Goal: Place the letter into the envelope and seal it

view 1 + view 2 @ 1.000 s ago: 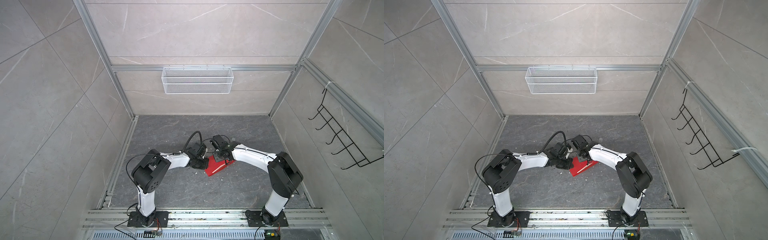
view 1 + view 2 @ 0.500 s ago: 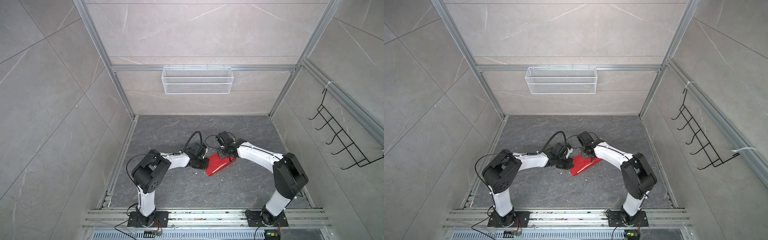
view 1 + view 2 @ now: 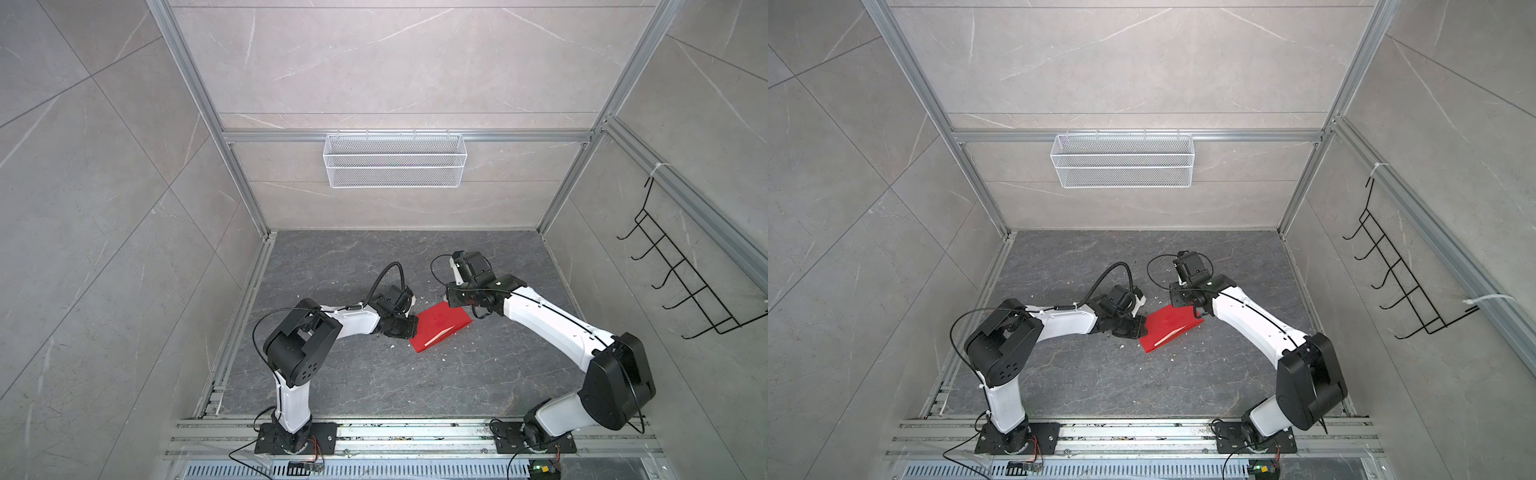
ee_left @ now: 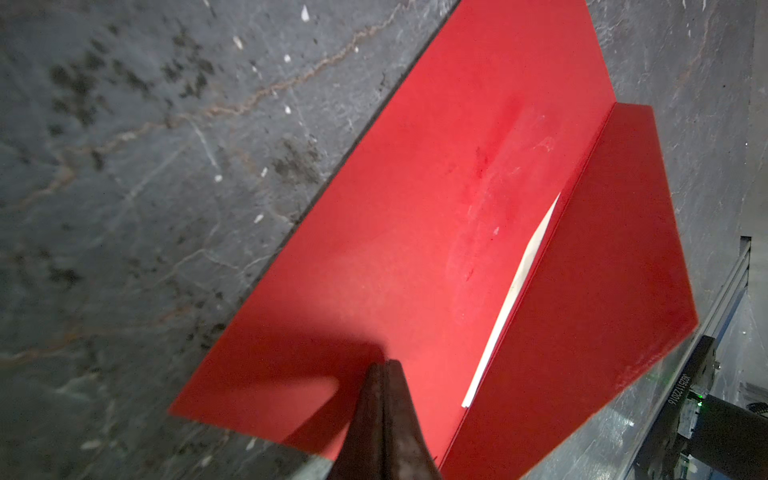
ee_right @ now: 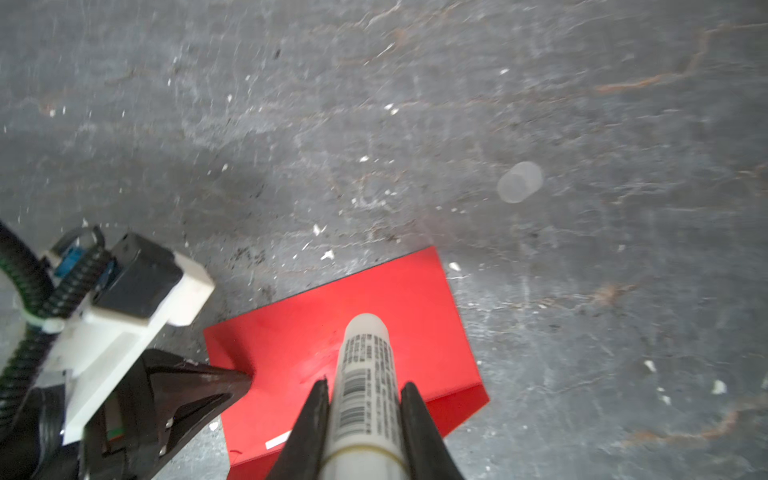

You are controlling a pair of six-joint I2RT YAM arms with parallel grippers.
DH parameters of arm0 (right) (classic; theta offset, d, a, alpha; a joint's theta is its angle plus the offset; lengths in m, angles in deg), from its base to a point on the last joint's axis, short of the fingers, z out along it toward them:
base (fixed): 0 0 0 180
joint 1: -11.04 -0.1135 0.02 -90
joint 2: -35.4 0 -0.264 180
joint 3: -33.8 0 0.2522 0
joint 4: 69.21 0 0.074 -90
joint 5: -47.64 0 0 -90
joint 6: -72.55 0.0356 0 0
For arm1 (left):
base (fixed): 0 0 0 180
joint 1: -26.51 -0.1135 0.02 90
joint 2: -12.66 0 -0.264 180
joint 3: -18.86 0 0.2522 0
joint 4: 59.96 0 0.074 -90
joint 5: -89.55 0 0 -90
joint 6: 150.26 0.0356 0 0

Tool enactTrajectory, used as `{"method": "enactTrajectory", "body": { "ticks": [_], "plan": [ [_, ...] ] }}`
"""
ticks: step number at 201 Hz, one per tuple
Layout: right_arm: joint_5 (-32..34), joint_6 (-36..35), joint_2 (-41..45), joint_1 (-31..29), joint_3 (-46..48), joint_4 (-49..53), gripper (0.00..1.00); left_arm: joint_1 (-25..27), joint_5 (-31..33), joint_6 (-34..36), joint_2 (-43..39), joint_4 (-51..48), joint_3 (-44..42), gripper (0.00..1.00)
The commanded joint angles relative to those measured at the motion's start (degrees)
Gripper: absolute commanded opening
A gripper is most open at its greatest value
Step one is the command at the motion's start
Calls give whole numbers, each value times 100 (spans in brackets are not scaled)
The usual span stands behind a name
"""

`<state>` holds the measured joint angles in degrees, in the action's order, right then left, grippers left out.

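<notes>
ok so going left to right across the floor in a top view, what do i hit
left arm, left gripper, red envelope, right arm, black hook rack on the side wall

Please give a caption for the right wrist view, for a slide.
Right gripper holds a glue stick over the red envelope; shut left gripper rests on it.

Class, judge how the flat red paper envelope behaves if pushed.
The flat red paper envelope probably slides easily, lying thin and flat. Likely floppy: its flap bends at a crease. The shut left tool pressing it should curb drifting.
</notes>
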<state>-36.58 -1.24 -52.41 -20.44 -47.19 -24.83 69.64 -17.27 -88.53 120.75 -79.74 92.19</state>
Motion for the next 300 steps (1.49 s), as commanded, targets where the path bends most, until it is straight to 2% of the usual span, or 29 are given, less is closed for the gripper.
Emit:
{"method": "enactTrajectory", "body": {
  "ticks": [1,43,146,257,300],
  "plan": [
    [121,-135,-268,-367,41,118,0,66,504,138,537,-953,-287,0],
    [213,-100,-592,-609,111,113,0,64,498,138,532,-943,-296,0],
    [308,-74,-1093,-778,238,-99,0,68,482,138,546,-929,-288,0],
    [1294,-219,-1375,-782,217,144,0,69,477,155,581,-936,-289,0],
    [1459,-215,-1460,-769,175,182,0,68,472,155,581,-930,-288,0]
  ]
}}
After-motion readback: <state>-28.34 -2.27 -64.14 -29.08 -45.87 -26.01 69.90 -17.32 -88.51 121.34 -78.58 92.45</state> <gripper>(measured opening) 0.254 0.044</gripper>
